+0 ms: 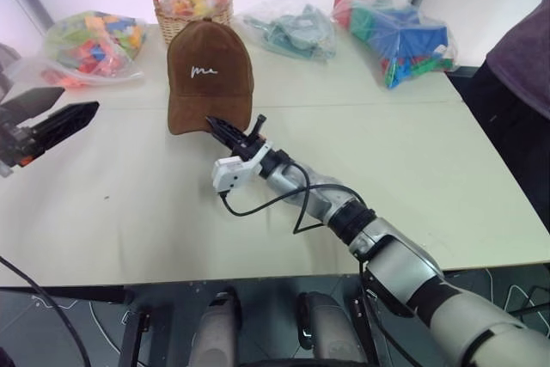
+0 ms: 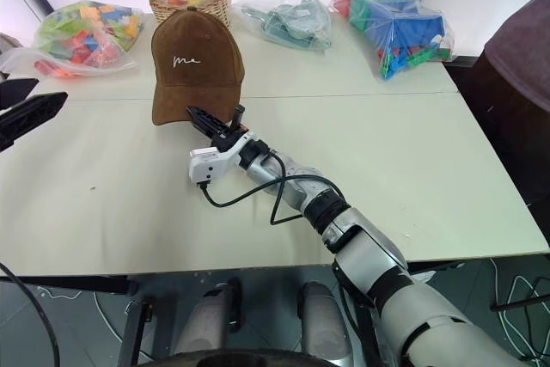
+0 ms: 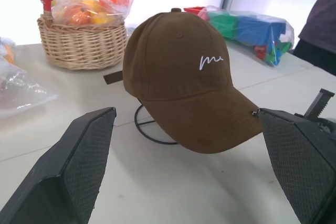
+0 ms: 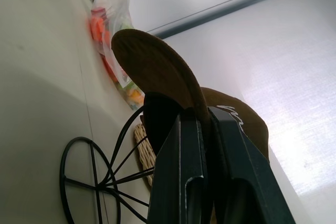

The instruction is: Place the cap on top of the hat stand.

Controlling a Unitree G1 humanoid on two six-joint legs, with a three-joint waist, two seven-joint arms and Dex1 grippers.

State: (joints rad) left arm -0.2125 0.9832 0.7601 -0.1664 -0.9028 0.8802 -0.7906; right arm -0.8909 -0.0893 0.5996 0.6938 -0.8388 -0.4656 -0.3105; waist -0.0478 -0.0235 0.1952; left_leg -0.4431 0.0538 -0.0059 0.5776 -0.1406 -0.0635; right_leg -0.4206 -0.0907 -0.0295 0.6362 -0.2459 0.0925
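Two claws are at work here, and only one has a hold. The right claw point(image 1: 225, 129) is pinched together on the brim of the cap point(image 1: 209, 75), its two black fingers closed over the brim's edge from the near side. The cap sits over the hat stand point(image 3: 152, 127) toward the far left-centre of the surface point(image 1: 387, 178), just in front of a wicker basket point(image 3: 81, 44) of bagged toys; the crown hides the wire sphere, and the stand's round wire base peeks out below the brim.

As far as can be judged, the cap is already resting on the stand and the step in hand is the release. To do it well, the crown should be settled squarely over the wire head before the fingers part, since a cap hung off-centre could tip forward under the weight of its brim. The fingers should part gently and draw back along the brim's own line, toward the near side and slightly down, so the suede is not dragged and the light stand is not pulled over.

The right arm reaches from the near right diagonally across the surface toward the far left, forearm low, wrist angled a little upward into the brim. The left claw point(image 1: 47, 126) hangs at the left edge above the surface, its fingers apart and pointing toward the cap, holding nothing.
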